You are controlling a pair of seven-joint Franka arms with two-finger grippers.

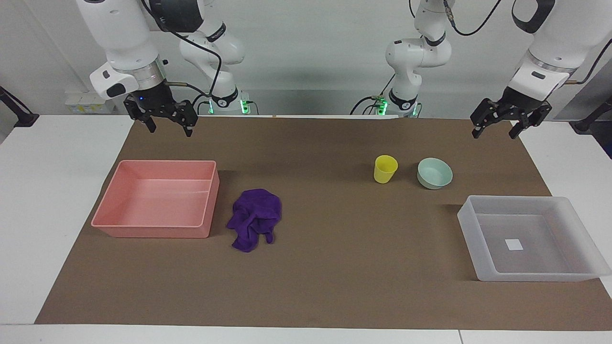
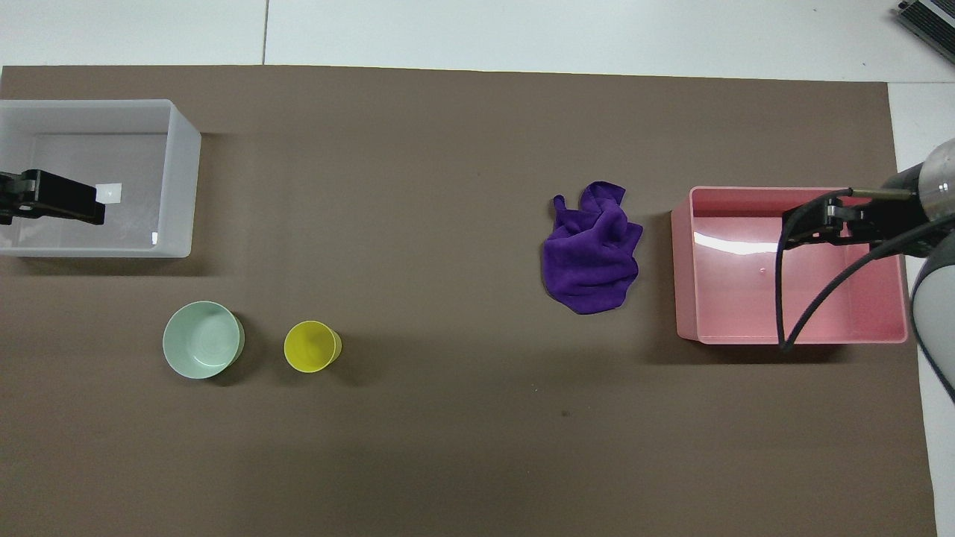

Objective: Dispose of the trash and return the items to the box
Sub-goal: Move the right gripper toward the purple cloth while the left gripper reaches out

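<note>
The purple rag [image 1: 256,217] lies crumpled on the brown mat beside the pink tub [image 1: 158,230]; it also shows in the overhead view [image 2: 593,257]. The yellow cup [image 1: 385,168] and the mint-green bowl [image 1: 434,173] stand upright side by side, nearer to the robots than the translucent box [image 1: 516,201]. The box holds only its white sticker. My left gripper [image 1: 496,130] hangs open and empty, high over the left arm's end of the mat. My right gripper [image 1: 170,127] hangs open and empty, high over the right arm's end. Neither touches anything.
In the overhead view the left gripper [image 2: 86,205] covers part of the box [image 2: 186,179] and the right gripper [image 2: 804,224] covers part of the pink tub [image 2: 683,276]. Cup [image 2: 312,347] and bowl [image 2: 203,339] show empty. White table borders the mat [image 1: 334,267].
</note>
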